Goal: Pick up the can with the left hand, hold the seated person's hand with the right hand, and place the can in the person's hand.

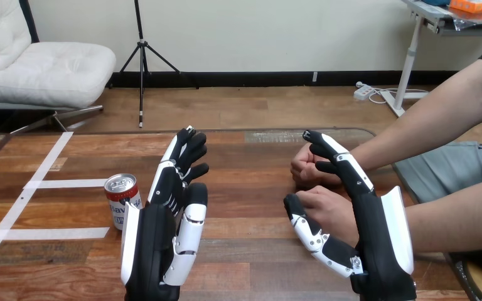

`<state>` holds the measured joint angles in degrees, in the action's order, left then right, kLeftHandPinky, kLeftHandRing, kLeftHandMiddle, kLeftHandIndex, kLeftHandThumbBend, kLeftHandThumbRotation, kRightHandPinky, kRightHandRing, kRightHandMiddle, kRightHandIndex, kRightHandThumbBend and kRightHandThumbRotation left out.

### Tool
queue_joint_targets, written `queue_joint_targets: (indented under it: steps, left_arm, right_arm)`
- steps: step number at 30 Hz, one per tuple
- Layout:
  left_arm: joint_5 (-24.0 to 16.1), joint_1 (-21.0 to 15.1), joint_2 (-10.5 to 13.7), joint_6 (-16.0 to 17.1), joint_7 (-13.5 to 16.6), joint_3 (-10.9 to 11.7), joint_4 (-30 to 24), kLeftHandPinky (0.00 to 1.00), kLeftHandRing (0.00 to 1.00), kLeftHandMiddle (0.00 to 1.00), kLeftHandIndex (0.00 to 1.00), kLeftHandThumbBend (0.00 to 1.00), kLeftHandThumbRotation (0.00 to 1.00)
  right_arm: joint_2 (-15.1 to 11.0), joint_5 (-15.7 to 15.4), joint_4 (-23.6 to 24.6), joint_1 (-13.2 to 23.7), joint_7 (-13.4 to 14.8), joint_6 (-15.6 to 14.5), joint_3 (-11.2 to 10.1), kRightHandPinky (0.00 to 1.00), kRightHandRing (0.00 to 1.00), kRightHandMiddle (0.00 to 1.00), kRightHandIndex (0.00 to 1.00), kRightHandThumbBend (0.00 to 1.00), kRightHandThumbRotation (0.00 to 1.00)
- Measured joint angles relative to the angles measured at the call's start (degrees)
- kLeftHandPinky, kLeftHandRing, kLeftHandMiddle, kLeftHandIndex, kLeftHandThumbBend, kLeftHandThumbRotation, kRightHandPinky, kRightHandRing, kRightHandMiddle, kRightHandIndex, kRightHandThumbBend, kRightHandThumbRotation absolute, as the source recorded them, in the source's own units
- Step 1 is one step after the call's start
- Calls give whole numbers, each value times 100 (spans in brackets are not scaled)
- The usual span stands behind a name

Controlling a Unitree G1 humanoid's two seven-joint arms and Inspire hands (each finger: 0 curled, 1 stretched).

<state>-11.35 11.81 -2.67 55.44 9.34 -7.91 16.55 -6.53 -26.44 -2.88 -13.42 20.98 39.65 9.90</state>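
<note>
Plainly, left hand (158, 241) stood open beside can (122, 200); it needed a square mid-body wrap. Right hand (376, 235), uncurled, flanked person's hand (330, 211).

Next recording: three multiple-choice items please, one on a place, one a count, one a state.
1. Where is the can? A on the table, left of the left hand; B in that hand; C lying at the far edge.
2. How many of the person's hands show? A none; B one; C two.
3. The left hand is: A shut on the can; B open, empty; C pressing the can.
1A, it stands apart from the hand; 2C, one lies beyond the other; 3B, fingers straight, holding nothing.
</note>
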Motion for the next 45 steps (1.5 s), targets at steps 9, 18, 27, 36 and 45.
queue_joint_targets:
  steps: [9,18,27,36,45]
  left_arm:
    - [1,0,0,0,-2,1,0,79,86,87,90,35,84]
    - [2,0,0,0,-4,2,0,78,86,87,90,35,83]
    - [0,0,0,0,-5,2,0,77,86,87,90,35,83]
    - [7,0,1,0,-11,5,0,81,87,88,91,36,80]
    - [-125,-10,2,1,96,139,-1,86,90,90,91,40,61]
  right_arm:
    - [0,-11,0,0,-1,0,-1,79,85,87,84,35,0]
    - [1,-22,0,0,-1,0,-1,79,85,87,85,35,0]
    - [0,-31,0,0,-1,1,-3,79,85,87,85,35,0]
    - [-2,-46,0,0,0,2,-19,78,84,87,84,35,0]
    - [-1,-53,0,0,7,3,-57,78,84,87,84,35,0]
